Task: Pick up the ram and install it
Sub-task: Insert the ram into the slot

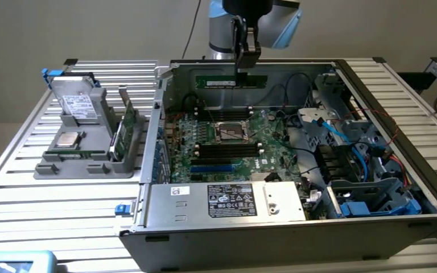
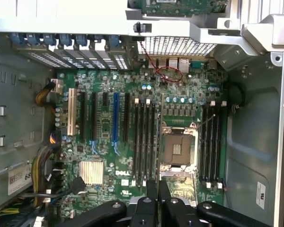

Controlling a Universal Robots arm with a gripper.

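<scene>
The ram (image 1: 222, 81), a slim green stick with a white label, hangs level above the back of the open computer case (image 1: 157, 142). My gripper (image 1: 240, 73) is shut on its top edge, near the middle. Below it lies the green motherboard (image 1: 275, 139) with its long black slots (image 1: 230, 150) on both sides of the CPU socket (image 1: 232, 130). In the wrist view my gripper (image 2: 155, 197) points down at the motherboard (image 2: 104, 123), with one group of black slots (image 2: 144, 142) straight ahead and another (image 2: 210, 142) beyond the CPU socket (image 2: 178, 149). The fingers (image 2: 151, 191) stand close together.
A grey parts tray (image 1: 59, 169) on the slatted table at the exterior view's left holds a drive, a chip and upright green boards (image 1: 130, 128). Inside the case are a power supply (image 1: 230, 200), blue cables and drive bays (image 1: 370, 193). The case walls rise around the motherboard.
</scene>
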